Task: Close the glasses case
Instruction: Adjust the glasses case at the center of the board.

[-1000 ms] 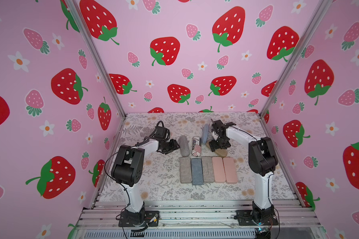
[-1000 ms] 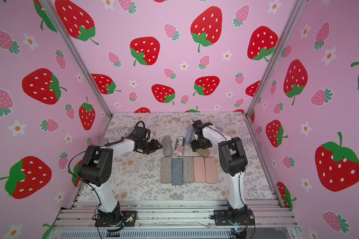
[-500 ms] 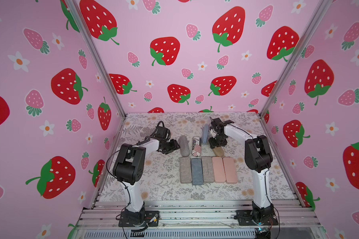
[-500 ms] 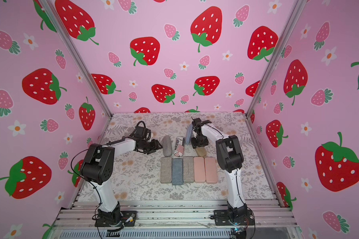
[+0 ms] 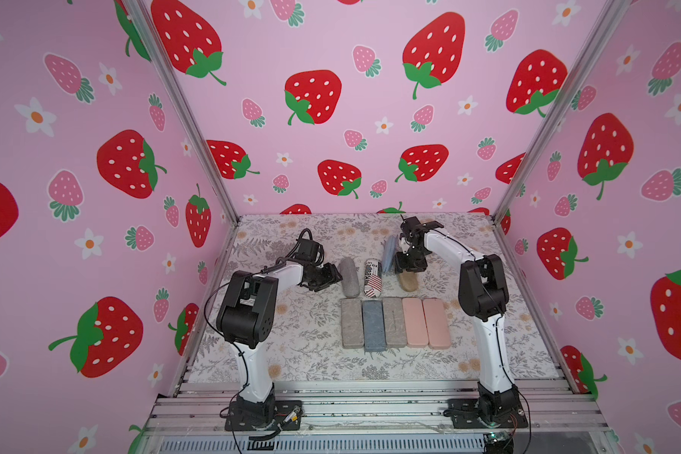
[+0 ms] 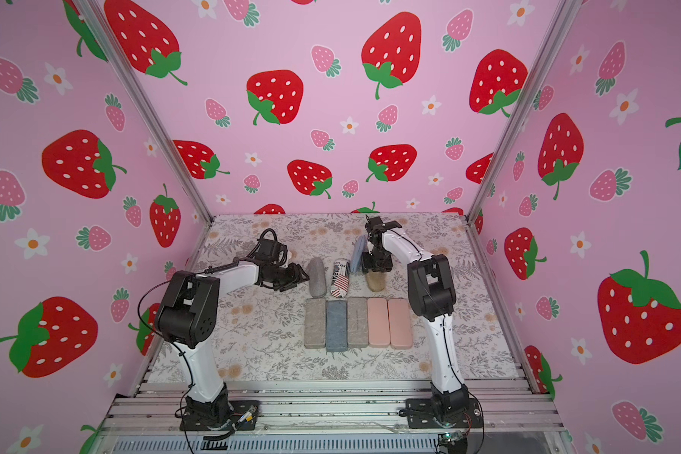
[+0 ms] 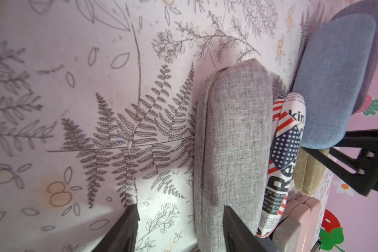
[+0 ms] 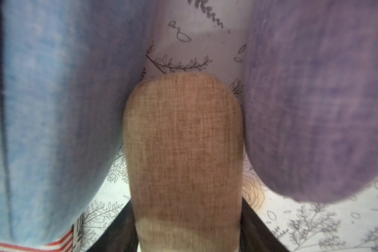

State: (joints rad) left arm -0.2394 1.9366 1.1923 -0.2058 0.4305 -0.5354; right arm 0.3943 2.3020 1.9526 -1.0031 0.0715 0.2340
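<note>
- Right gripper [image 5: 408, 270] clamped the tan glasses case [image 5: 409, 283] — it lay flat, just beside an upright blue case [image 5: 389, 251].
- Left gripper [image 5: 331, 276] stood partly spread (nothing held), just beside the gray case [image 5: 349, 277].

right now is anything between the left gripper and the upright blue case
Yes: the grey case and the flag-print case lie between the left gripper and the blue case. The right gripper straddles a tan case beside it.

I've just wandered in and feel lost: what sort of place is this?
Probably a robot test booth. Two small robot arms, the left arm and the right arm, are bolted to metal rails; strawberry-print walls box in a floral mat; glasses cases lie there in a neat row.
</note>
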